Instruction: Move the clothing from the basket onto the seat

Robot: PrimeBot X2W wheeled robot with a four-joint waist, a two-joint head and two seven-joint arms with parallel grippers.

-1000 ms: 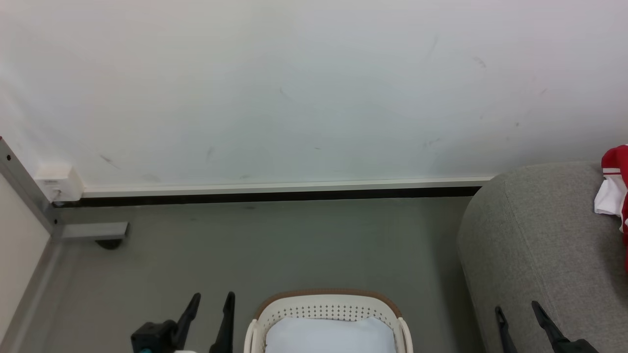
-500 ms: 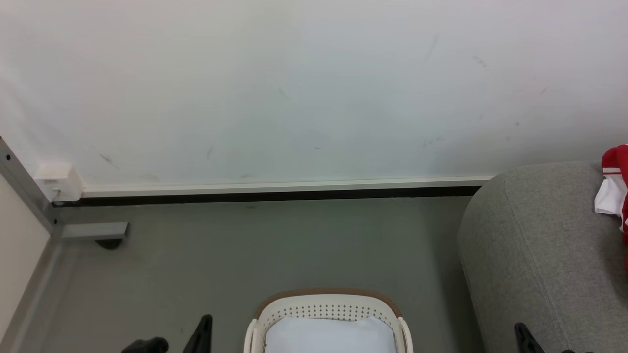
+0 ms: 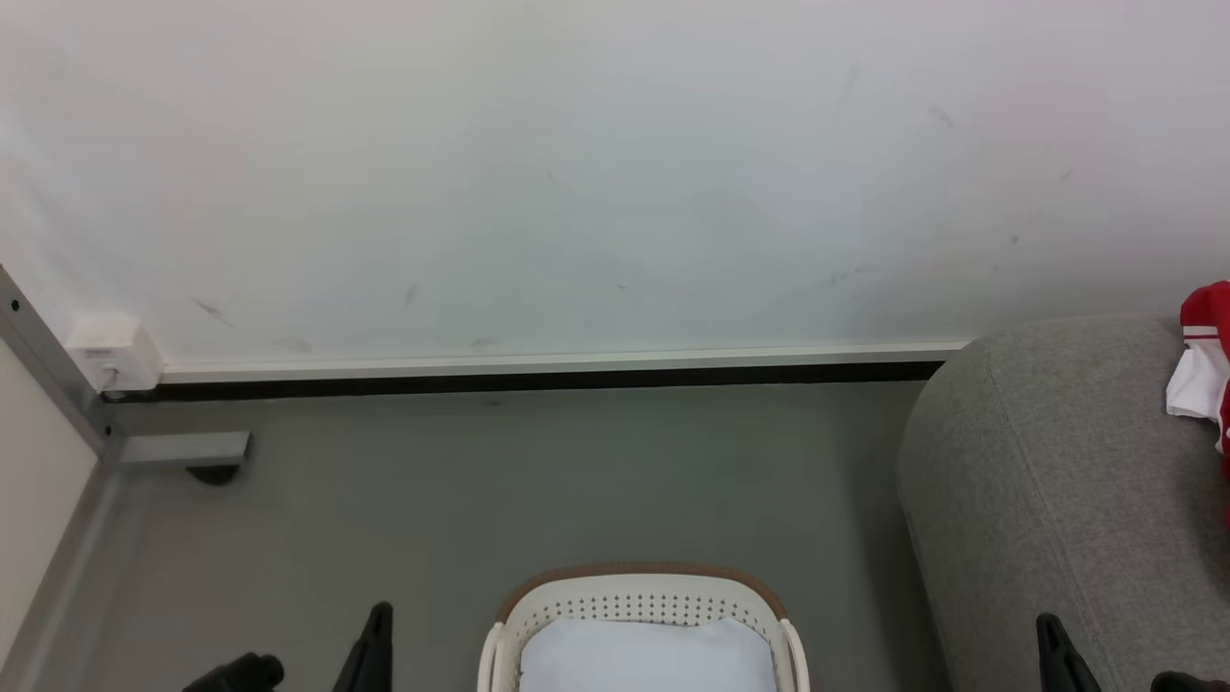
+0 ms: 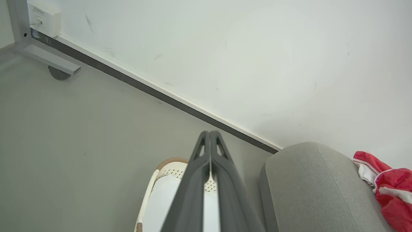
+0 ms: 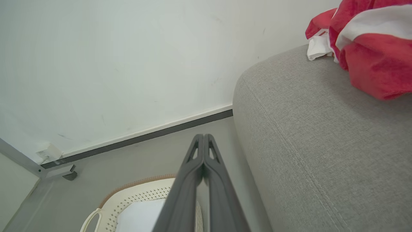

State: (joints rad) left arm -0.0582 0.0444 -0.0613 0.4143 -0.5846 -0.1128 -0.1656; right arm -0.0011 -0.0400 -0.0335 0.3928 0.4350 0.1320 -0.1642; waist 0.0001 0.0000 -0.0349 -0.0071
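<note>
At the far edge of the seat (image 3: 1038,481) the clothing (image 3: 1206,322) lies, left gripper (image 4: 209,132) & right gripper (image 5: 203,136) are pinched shut w/ nothing held, so next prob: open up, check basket (image 3: 639,584).

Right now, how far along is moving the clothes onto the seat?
Done: soft red-and-white clothing lies on the large light-grey fabric seat. In hand: nothing; the left gripper and right gripper are shut and empty. Left: the cream-white perforated plastic basket holds something pale; I cannot tell whether it is clothing.
</note>
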